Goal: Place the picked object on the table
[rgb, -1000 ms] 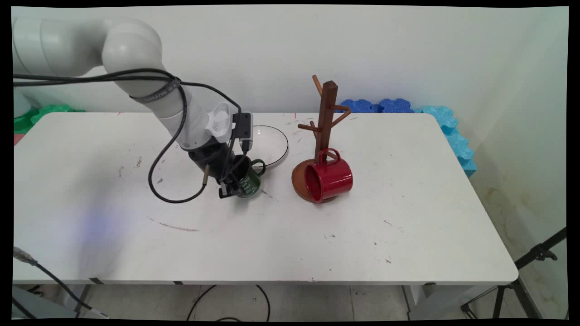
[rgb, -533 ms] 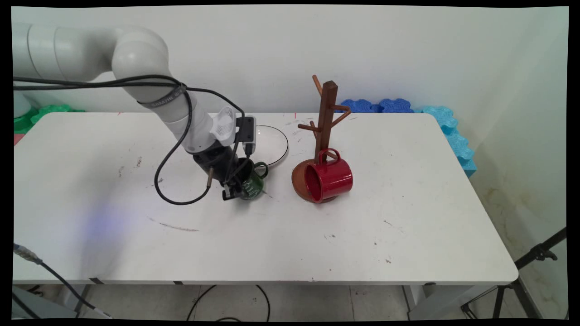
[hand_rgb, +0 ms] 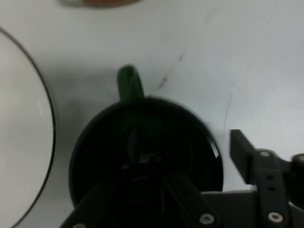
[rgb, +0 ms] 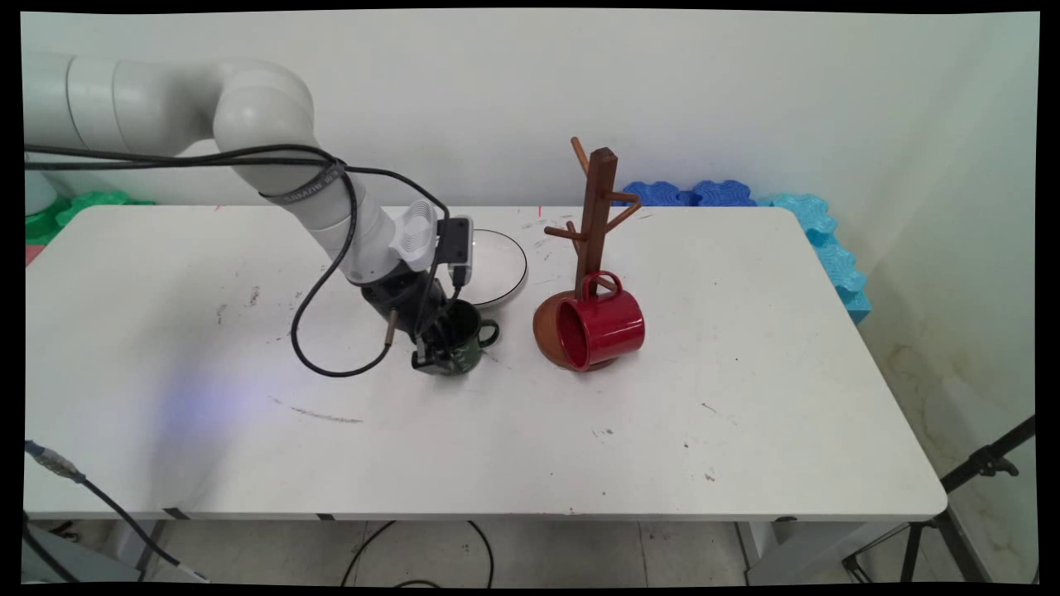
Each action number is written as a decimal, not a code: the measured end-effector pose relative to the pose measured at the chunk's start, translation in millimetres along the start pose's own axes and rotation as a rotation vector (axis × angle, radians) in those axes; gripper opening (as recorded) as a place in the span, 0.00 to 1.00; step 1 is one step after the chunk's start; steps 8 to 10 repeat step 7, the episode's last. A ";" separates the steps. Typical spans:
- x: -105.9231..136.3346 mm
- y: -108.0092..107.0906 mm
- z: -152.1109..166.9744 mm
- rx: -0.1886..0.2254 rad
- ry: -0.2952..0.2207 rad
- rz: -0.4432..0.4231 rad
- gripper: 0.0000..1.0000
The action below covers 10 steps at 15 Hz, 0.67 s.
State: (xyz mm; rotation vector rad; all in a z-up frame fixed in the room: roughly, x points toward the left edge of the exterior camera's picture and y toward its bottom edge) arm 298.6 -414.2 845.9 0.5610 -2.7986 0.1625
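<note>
My gripper [rgb: 435, 352] is open around the rim of a dark green mug [rgb: 464, 348], left of the table's middle. In the hand view one finger reaches down inside the green mug [hand_rgb: 156, 128] and the other finger [hand_rgb: 240, 147] stands outside its wall; the gripper [hand_rgb: 190, 152] straddles the rim. The mug's handle [hand_rgb: 129, 83] points away from the hand. The mug stands nearly upright at the table surface. A white plate with a black rim [rgb: 497, 265] lies just behind it, seen as well in the hand view [hand_rgb: 23, 133].
A brown wooden mug tree [rgb: 596, 215] stands right of the green mug. A red mug [rgb: 600, 327] hangs by its handle from a low branch of the tree. Blue foam pieces [rgb: 811, 223] line the back right edge, green ones [rgb: 91, 201] the back left.
The gripper has opened, with the green mug's rim still between its fingers. The mug has turned from tilted to nearly upright.
</note>
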 end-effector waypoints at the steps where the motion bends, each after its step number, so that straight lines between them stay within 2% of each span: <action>1: 1.5 0.5 0.4 -0.003 0.010 0.002 1.00; 7: 8.9 8.1 -5.9 -0.023 0.097 -0.003 1.00; 10: 8.9 8.1 -5.9 -0.023 0.097 -0.003 1.00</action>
